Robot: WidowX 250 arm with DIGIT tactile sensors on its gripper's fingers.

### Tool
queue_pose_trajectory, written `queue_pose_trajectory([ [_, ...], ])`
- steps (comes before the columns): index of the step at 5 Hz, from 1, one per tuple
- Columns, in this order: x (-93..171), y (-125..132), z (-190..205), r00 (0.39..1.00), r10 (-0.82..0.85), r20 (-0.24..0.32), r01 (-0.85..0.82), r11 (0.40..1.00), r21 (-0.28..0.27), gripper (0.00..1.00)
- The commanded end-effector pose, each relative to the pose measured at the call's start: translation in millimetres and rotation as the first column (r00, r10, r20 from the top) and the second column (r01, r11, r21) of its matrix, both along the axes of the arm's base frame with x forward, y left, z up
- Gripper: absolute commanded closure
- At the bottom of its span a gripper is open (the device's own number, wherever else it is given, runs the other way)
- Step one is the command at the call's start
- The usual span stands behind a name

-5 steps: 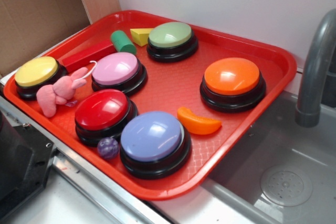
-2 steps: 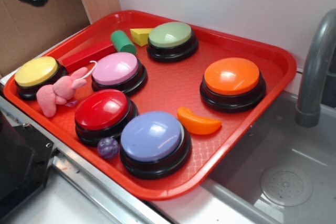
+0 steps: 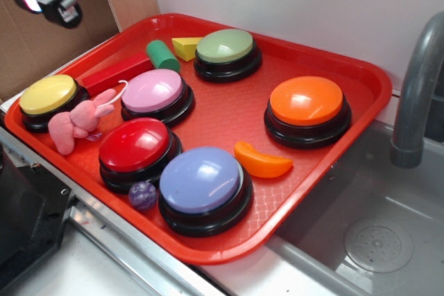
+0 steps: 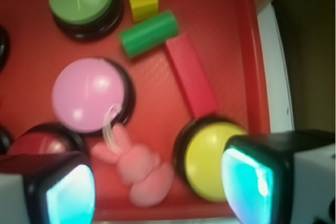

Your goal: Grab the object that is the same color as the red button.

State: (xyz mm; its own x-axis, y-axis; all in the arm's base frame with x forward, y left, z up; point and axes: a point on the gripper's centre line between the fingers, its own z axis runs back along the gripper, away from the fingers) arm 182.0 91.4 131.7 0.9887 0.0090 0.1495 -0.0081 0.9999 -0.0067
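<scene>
Entering further at the far left, the gripper [image 4: 157,187] is hovering wide open, empty; the red block [image 4: 191,74] is lying ungrasped.

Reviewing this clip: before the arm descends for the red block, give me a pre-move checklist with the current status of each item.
1. Target found: the red block lies flat on the tray, same colour as the red button. Ok.
2. End effector open and holding nothing: wrist view shows both fingers spread apart with nothing between them. Ok.
3. End effector above the target: it hangs over the yellow button and pink plush bunny, not the block. Not ok.
4. Room along the block's long sides: tray floor shows on both. Ok.
5. Room at the ends: green cylinder and yellow button sit close, contact unclear. Cannot tell.
</scene>
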Motion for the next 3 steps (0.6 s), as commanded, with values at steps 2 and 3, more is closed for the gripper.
queue_pose_trajectory([
  [2, 43.9, 37.4, -67.9, 0.993, -0.118, 0.014, 0.118, 0.993, 0.031, 0.00],
  [3, 48.6, 48.7, -86.1, 0.995, -0.096, -0.011, 0.097, 0.995, 0.030, 0.00],
])
